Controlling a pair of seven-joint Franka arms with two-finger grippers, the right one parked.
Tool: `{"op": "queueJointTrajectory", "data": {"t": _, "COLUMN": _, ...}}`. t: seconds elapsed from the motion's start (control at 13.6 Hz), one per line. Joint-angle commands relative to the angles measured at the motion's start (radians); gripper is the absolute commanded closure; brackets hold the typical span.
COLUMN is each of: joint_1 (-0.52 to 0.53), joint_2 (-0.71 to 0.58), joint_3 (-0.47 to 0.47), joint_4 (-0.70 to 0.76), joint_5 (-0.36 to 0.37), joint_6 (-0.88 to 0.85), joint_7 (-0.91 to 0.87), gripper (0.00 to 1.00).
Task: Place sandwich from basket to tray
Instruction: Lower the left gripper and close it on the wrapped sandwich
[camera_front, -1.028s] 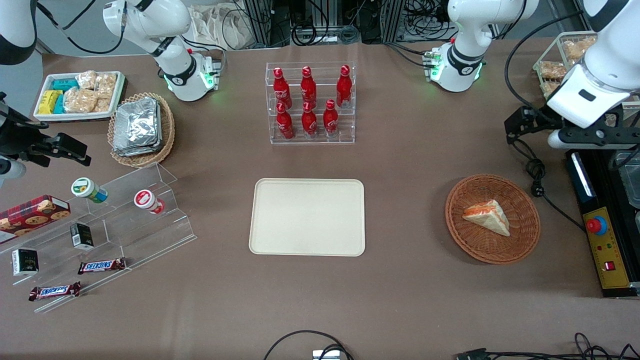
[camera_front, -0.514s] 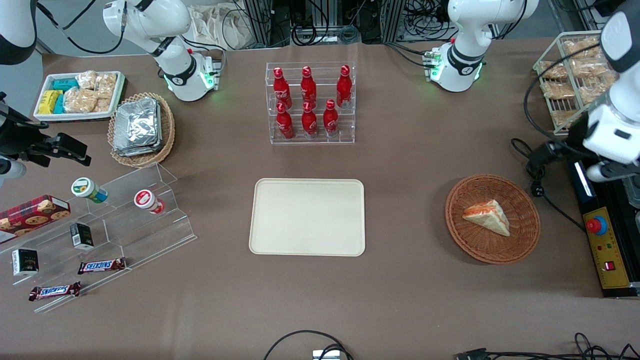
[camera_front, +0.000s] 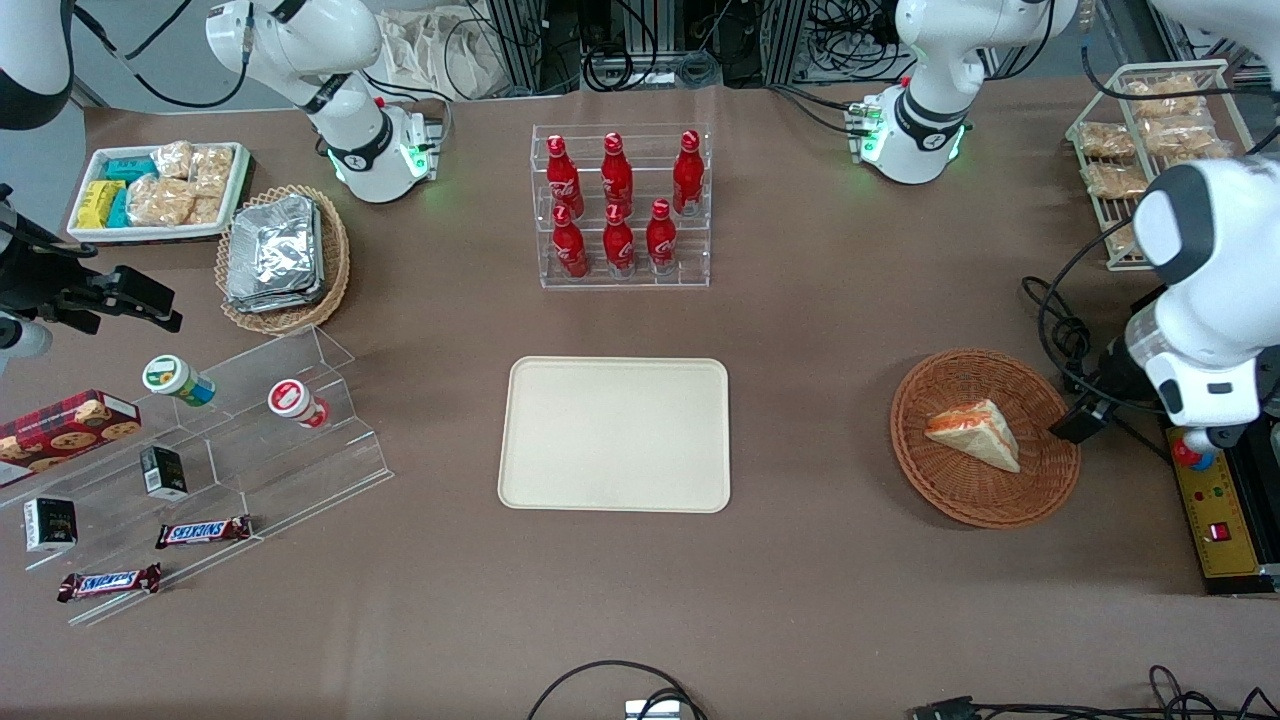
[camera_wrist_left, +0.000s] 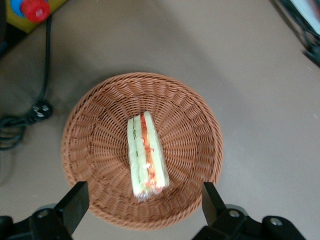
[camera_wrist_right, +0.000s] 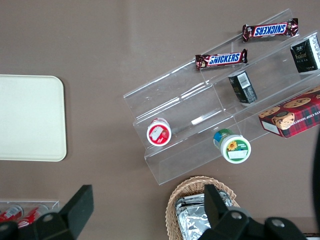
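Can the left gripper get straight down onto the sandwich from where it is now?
Probably yes. The gripper hangs open above the basket, and the sandwich lies alone in its middle with nothing over or against it. The fingers look spread wider than the wedge.

Reddish-brown woven basket (camera_wrist_left: 95, 145); pale sandwich (camera_wrist_left: 146, 155) with orange-red, perhaps green, filling; cream tray (camera_front: 615, 434).

The clear-wrapped triangular sandwich (camera_front: 974, 434) of pale bread, orange-red filling along its edge, lies in the middle of the round reddish-brown wicker basket (camera_front: 1040, 480) toward my working end of the table. My gripper (camera_wrist_left: 142, 207) hangs above the basket with its fingers spread wide. The flat cream-beige rectangular plastic tray (camera_front: 615, 434) sits well apart from the basket, mid-table, with nothing on it.
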Motion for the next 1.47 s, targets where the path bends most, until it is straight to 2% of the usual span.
{"op": "queueJointTrajectory", "data": {"t": 0.0, "joint_1": -0.013, "joint_2": 0.053, "joint_3": 0.002, "joint_4": -0.056, "joint_5": -0.004, "joint_6": 0.113, "joint_7": -0.096, "gripper": 0.0}}
{"op": "queueJointTrajectory", "data": {"t": 0.22, "joint_1": -0.02, "joint_2": 0.142, "joint_3": 0.006, "joint_4": -0.056, "joint_5": -0.02, "joint_6": 0.19, "joint_7": -0.134, "gripper": 0.0}}
{"op": "queueJointTrajectory", "data": {"t": 0.81, "joint_1": -0.037, "joint_2": 0.216, "joint_3": 0.006, "joint_4": -0.073, "joint_5": -0.126, "joint_6": 0.212, "joint_7": -0.153, "gripper": 0.0}}
{"op": "queueJointTrajectory", "data": {"t": 0.88, "joint_1": -0.042, "joint_2": 0.222, "joint_3": 0.006, "joint_4": -0.071, "joint_5": -0.128, "joint_6": 0.215, "joint_7": -0.153, "gripper": 0.05}}
{"op": "queueJointTrajectory", "data": {"t": 0.95, "joint_1": -0.043, "joint_2": 0.23, "joint_3": 0.006, "joint_4": -0.07, "joint_5": -0.129, "joint_6": 0.216, "joint_7": -0.153, "gripper": 0.18}}
{"op": "queueJointTrajectory", "data": {"t": 1.17, "joint_1": -0.046, "joint_2": 0.23, "joint_3": 0.006, "joint_4": -0.061, "joint_5": -0.129, "joint_6": 0.206, "joint_7": -0.133, "gripper": 0.85}}
{"op": "queueJointTrajectory", "data": {"t": 1.25, "joint_1": -0.054, "joint_2": 0.224, "joint_3": 0.006, "joint_4": -0.059, "joint_5": -0.123, "joint_6": 0.204, "joint_7": -0.116, "gripper": 1.0}}
{"op": "queueJointTrajectory", "data": {"t": 1.39, "joint_1": -0.054, "joint_2": 0.197, "joint_3": 0.006, "joint_4": -0.056, "joint_5": -0.122, "joint_6": 0.183, "joint_7": -0.052, "gripper": 1.0}}
